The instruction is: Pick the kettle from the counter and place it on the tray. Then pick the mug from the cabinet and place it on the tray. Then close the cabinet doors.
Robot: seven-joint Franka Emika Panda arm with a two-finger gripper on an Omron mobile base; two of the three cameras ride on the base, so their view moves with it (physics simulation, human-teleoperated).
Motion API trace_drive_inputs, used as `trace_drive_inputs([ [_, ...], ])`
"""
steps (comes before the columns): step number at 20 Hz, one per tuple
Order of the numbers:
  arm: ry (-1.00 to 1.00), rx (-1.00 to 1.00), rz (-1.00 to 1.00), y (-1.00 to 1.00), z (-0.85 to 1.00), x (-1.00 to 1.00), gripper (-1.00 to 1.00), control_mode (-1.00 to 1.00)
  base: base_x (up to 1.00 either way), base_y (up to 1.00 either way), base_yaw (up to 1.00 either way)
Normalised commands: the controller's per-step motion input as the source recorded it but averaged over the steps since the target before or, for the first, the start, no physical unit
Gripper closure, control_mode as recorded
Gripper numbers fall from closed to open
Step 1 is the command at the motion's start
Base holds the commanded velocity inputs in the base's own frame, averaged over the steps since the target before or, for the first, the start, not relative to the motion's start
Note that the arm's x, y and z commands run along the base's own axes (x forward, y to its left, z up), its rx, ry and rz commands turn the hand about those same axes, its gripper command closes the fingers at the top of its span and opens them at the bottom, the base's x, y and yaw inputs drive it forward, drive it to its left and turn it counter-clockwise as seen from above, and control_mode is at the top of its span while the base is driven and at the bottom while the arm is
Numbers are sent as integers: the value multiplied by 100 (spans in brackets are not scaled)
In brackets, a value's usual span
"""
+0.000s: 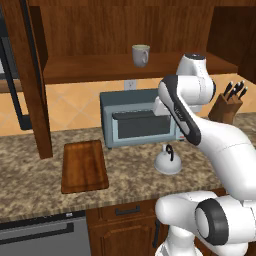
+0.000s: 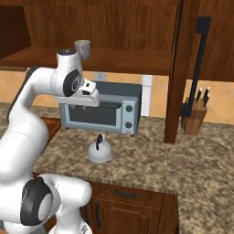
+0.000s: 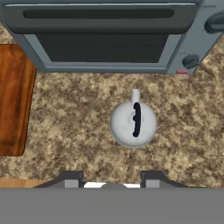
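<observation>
Now, our hand: we see its two dark tips (image 3: 113, 178) parted, nothing between them; it hangs well above the kettle
Kettle: we find the kettle (image 3: 133, 124) upright on the counter (image 3: 78, 113), in front of the toaster oven (image 3: 105, 35); its black handle runs across the dome
Tray: we see the tray (image 1: 84, 165) flat and bare on the counter, left of the kettle, apart from it
Mug: the mug (image 1: 140, 55) stands on the cabinet (image 1: 100, 30) shelf; both cabinet doors stand open
</observation>
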Motion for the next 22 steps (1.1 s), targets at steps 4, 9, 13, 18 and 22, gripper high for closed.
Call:
trace_drive_inputs([
  [4, -5, 0, 0, 0, 0, -16, -100, -100, 0, 0, 0],
  [9, -59, -1, -8, 0, 27, -58, -100, -100, 0, 0, 0],
  [13, -73, -4, -8, 2, 62, -46, -100, -100, 0, 0, 0],
  [18, -49, -1, -5, 3, 77, -11, -100, -100, 0, 0, 0],
  [22, -38, 0, 0, 7, 77, 1, -100, -100, 0, 0, 0],
])
